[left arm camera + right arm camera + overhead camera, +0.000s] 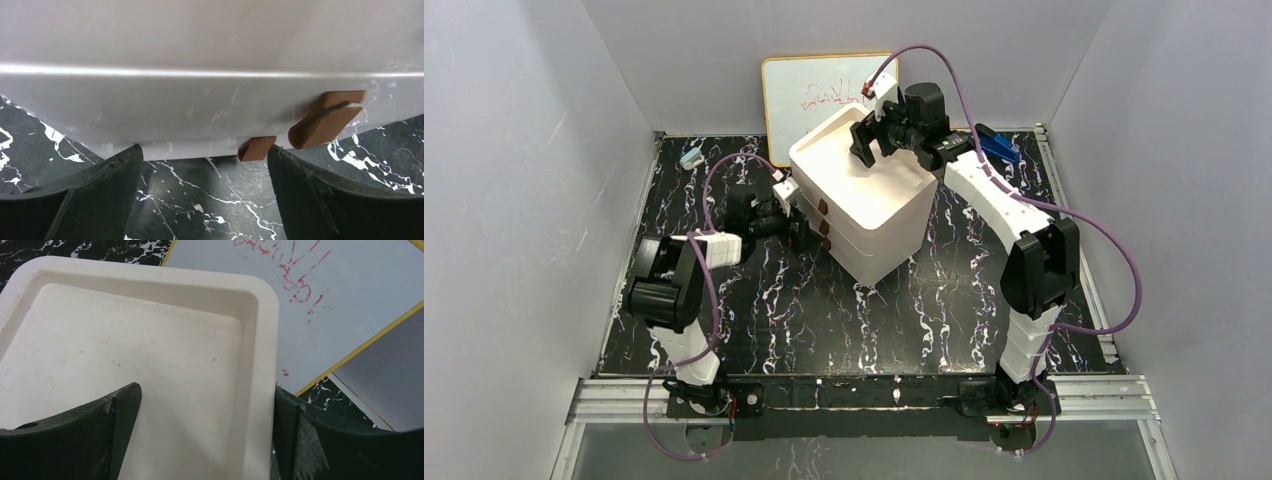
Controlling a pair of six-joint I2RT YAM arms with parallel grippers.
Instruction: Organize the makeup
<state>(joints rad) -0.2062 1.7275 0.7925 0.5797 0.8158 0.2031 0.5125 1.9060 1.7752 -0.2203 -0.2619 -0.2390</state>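
No makeup shows in any view; the puff, palette, compact, brushes and stick are hidden or out of view. A white stacked drawer box (864,195) stands mid-table with brown tab handles (824,225) on its left front. My left gripper (802,228) is open and empty, low on the table, facing that front; the tabs (325,122) sit just ahead of its right finger. My right gripper (867,145) is open and empty above the box's top tray (150,340), one finger over the tray floor and the other outside the rim (267,365).
A whiteboard (824,95) with red scribbles leans on the back wall behind the box. A blue object (999,148) lies at the back right, and a small pale-blue object (691,157) at the back left. The table (874,320) is black marble.
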